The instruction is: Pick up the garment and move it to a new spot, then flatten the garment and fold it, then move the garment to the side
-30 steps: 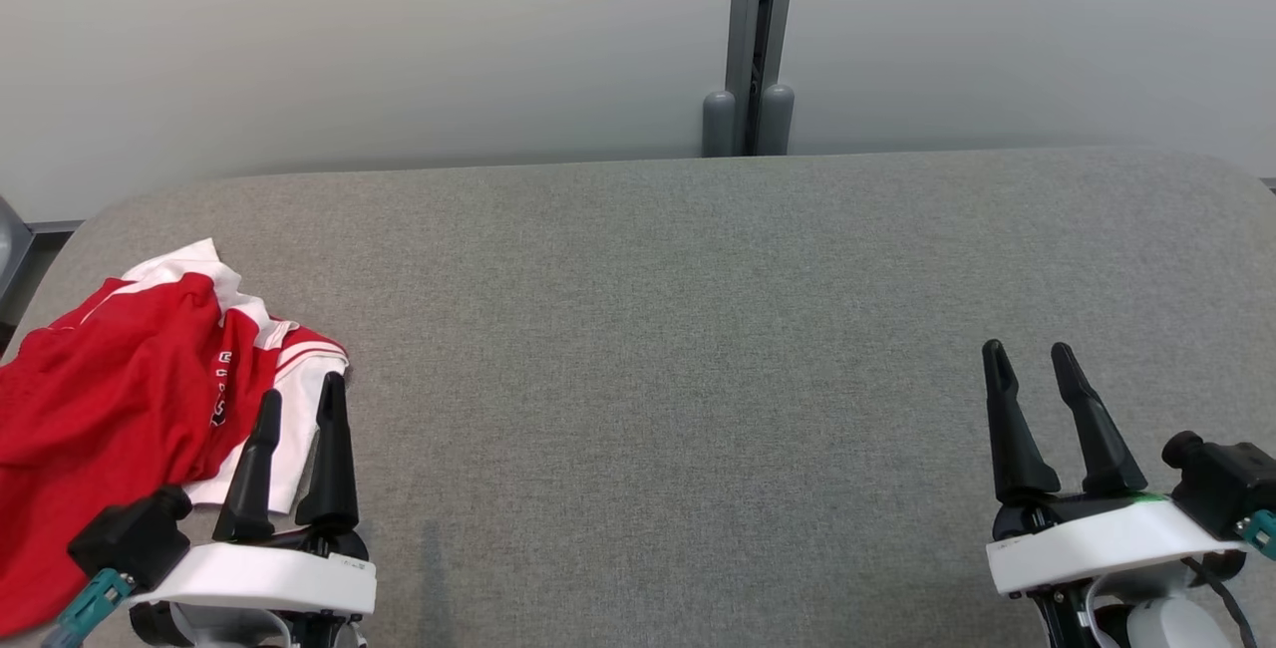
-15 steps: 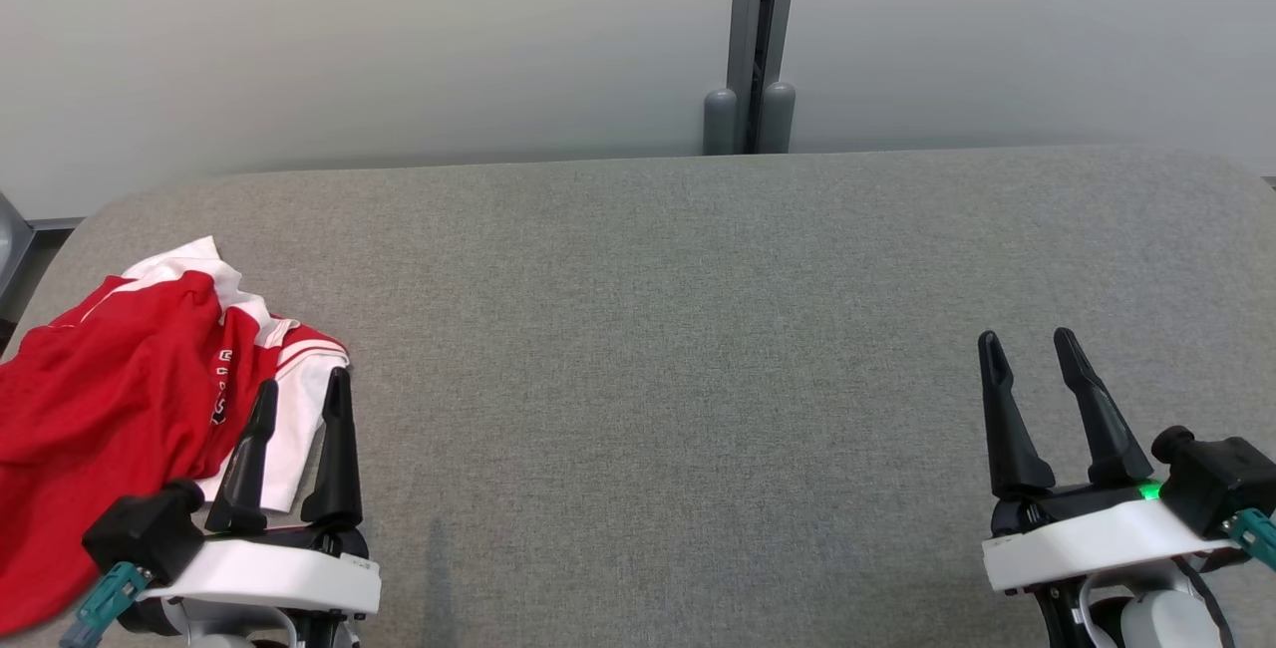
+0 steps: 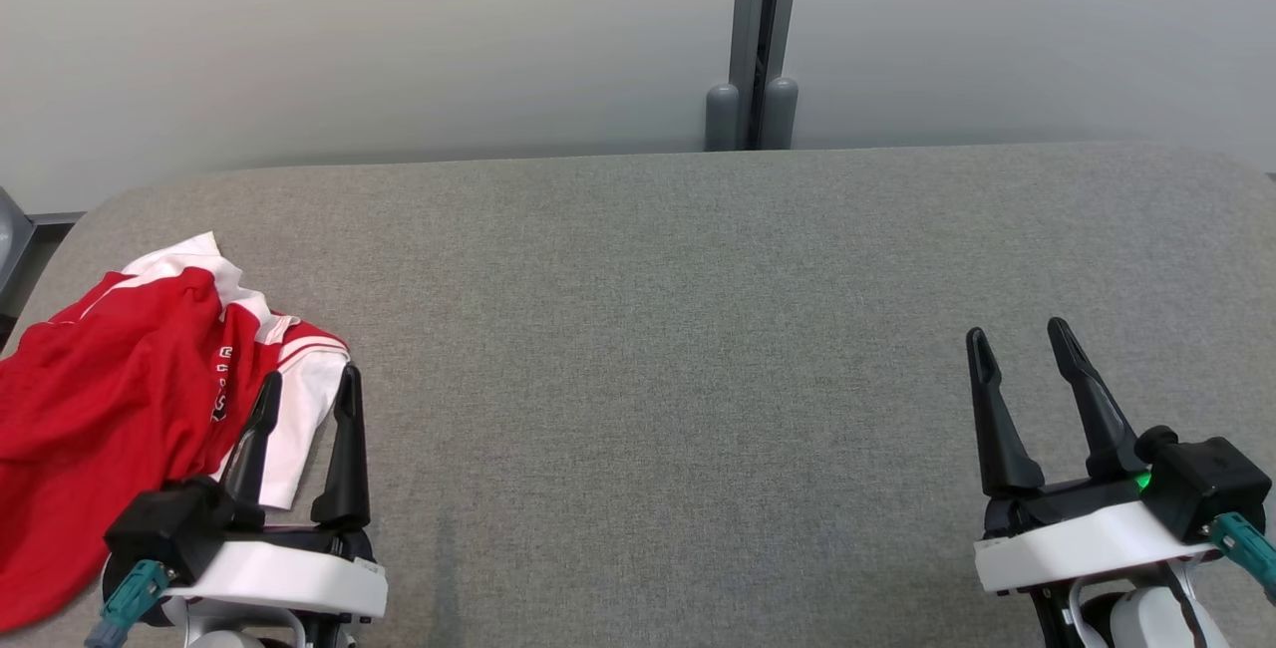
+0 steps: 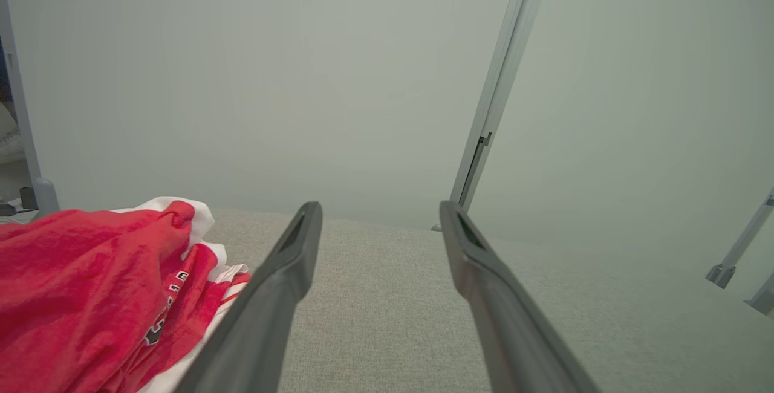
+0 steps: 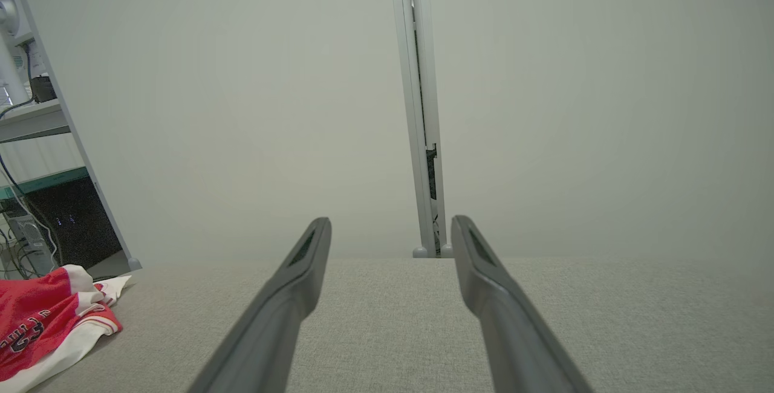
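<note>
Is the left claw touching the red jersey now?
Cannot tell. In the head view the left claw overlaps the white edge of the jersey; the left wrist view shows no clear gap either.

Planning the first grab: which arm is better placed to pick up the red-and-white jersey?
Left. The left pincer stands open right beside the crumpled red-and-white jersey, at its white edge. The right pincer is open too, but far across the grey fabric-covered table from it.

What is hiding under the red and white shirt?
The shirt lies crumpled on the grey table. Its folds cover the spot beneath, so anything else under it cannot be seen.
</note>
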`<state>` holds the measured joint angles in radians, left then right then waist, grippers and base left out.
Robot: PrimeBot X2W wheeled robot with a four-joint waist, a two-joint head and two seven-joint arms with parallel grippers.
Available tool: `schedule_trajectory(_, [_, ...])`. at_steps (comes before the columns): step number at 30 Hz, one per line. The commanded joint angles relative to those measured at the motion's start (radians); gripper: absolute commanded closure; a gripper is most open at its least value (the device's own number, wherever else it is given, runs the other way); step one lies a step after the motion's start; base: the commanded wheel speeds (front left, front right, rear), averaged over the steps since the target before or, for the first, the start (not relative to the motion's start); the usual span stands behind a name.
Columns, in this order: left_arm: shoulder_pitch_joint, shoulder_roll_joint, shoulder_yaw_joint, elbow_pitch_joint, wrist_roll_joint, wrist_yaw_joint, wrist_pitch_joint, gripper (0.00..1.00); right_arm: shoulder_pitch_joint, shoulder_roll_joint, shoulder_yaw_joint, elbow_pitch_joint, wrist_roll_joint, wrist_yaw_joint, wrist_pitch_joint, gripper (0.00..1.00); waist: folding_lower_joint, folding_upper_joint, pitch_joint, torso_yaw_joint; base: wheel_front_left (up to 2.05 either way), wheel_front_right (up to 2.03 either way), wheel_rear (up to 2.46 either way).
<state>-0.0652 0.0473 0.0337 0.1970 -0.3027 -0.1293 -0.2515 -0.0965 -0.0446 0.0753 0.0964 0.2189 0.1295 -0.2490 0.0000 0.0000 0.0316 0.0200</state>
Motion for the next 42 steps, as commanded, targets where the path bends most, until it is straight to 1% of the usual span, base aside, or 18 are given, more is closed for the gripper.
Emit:
schedule_trajectory(1, [-0.014,0.005,0.000,-0.006,0.021,0.004,-0.008,0.00,-0.011,-0.010,0.002,-0.008,-0.022,0.002,-0.012,0.00,0.0000,0.0000,0.000,0.000,0.00,0.00,0.00])
schedule_trajectory(5, [-0.014,0.006,-0.002,-0.005,0.054,0.006,-0.015,0.00,-0.012,-0.010,0.006,-0.010,-0.046,0.002,-0.020,0.00,0.0000,0.0000,0.001,0.001,0.00,0.00,0.00])
schedule_trajectory(16, [-0.012,0.005,-0.003,-0.005,0.074,0.017,-0.014,0.00,-0.011,-0.010,0.003,-0.001,-0.047,0.002,-0.019,0.00,0.0000,0.0000,0.000,0.003,0.00,0.00,0.00])
schedule_trajectory(42, [-0.016,0.005,-0.006,0.007,0.067,0.021,-0.014,0.00,-0.014,-0.010,0.006,0.026,-0.041,0.002,-0.018,0.00,0.0000,0.0000,0.006,0.002,0.00,0.00,0.00])
